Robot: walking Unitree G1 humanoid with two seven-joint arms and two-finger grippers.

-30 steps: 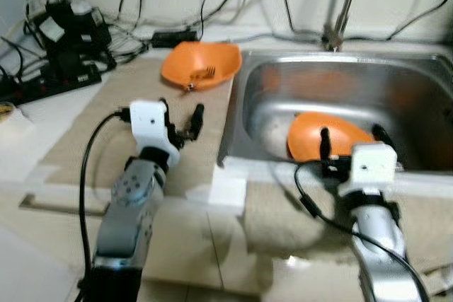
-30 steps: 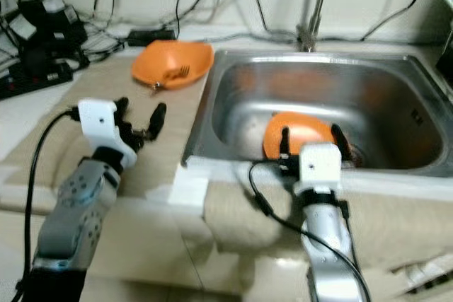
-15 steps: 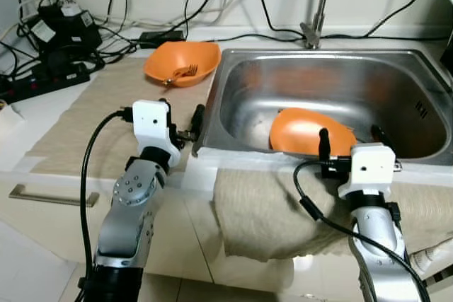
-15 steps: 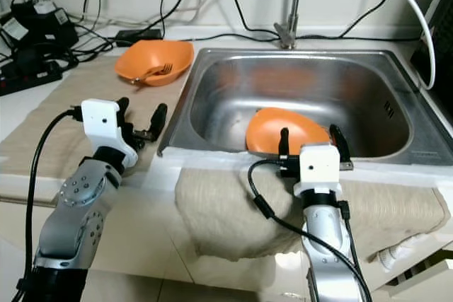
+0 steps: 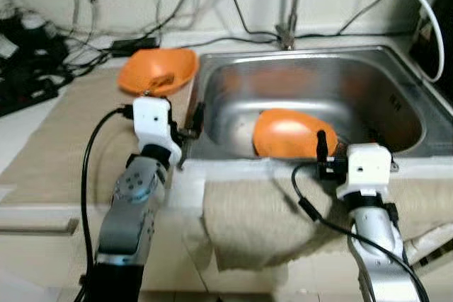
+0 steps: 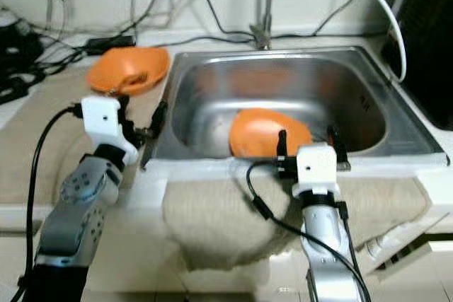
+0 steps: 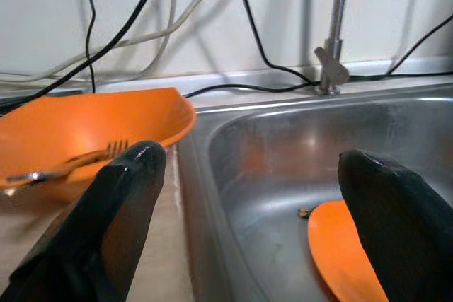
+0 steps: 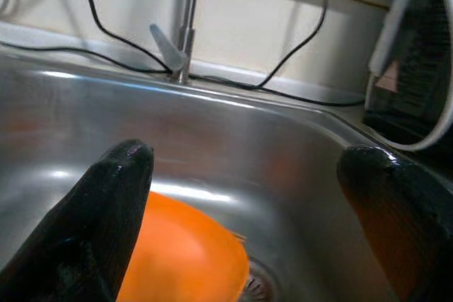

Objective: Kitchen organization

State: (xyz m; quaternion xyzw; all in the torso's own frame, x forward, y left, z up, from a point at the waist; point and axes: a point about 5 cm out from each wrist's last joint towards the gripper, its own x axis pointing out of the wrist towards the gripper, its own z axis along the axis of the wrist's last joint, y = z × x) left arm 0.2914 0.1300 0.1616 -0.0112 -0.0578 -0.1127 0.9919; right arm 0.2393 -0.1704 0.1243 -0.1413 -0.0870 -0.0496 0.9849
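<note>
An orange bowl [image 5: 157, 70] with a fork [image 7: 71, 164] in it stands on the beige mat left of the steel sink [image 5: 311, 68]. A second orange dish [image 5: 290, 132] lies tilted inside the sink, near its front wall. My left gripper [image 5: 185, 122] is open and empty, hovering over the sink's left rim between the bowl and the basin. Above the sink's front edge my right gripper [image 5: 348, 139] is also open and empty, just in front of the orange dish. The right wrist view has that dish [image 8: 184, 252] below the fingertips.
A faucet [image 5: 290, 5] rises behind the sink, and a white hose [image 5: 417, 5] arcs to the right. A beige towel [image 5: 262, 210] hangs over the counter's front edge. Black cables and a power strip [image 5: 28, 83] crowd the back left of the counter.
The whole picture has shifted, so the sink now sits more in the middle: the camera has moved. Both arms keep the same pose, with their fingers still open.
</note>
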